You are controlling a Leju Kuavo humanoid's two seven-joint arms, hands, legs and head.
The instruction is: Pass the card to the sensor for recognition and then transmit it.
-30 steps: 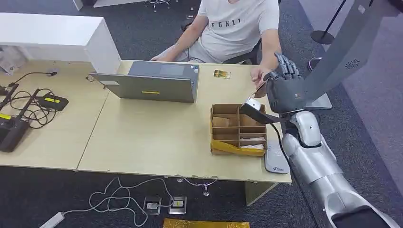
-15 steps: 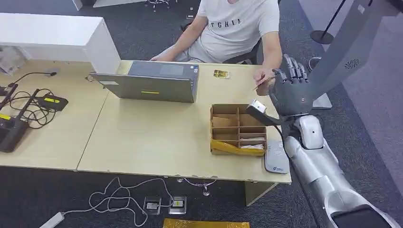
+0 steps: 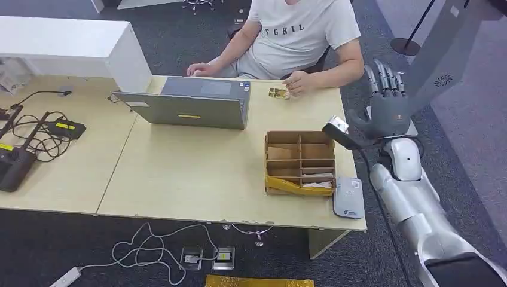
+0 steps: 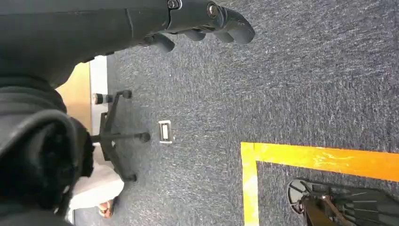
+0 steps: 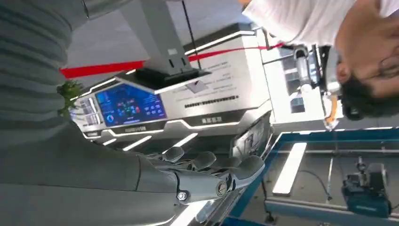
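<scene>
Card (image 3: 278,93) lies on the desk (image 3: 179,173), at the person's hand (image 3: 297,84), well ahead of and to the left of the right hand (image 3: 387,110). Looks like a gold/yellow card; too small to read any detail.

Right hand is raised past the desk's right edge, fingers (image 3: 384,78) straight up and spread, nothing in it. Right wrist view agrees: fingers extended, palm bare.

Left hand (image 4: 207,19) hangs by the robot's side over the carpet, fingers extended, holding nothing.

Sensor (image 3: 348,197): the grey-white pad on the desk corner, below the right hand and nearer the robot, just beside the divided cardboard box (image 3: 300,162). Nothing on it.

Status, judging from this layout:
- Card sits on the person's side and the robot hand is bare, so the handover part reads as done for this card.
- Can't confirm from these views that the sensor read happened; no indicator visible.
- Box compartments hold some pale flat items, could be more cards, can't tell.

Left, if the cycle repeats: bring the right hand down to the box, pick a card, tap it on the sensor, pass it across. Otherwise just retract the arm.

Laptop (image 3: 185,104) is far left of the right hand, not in the path.
</scene>
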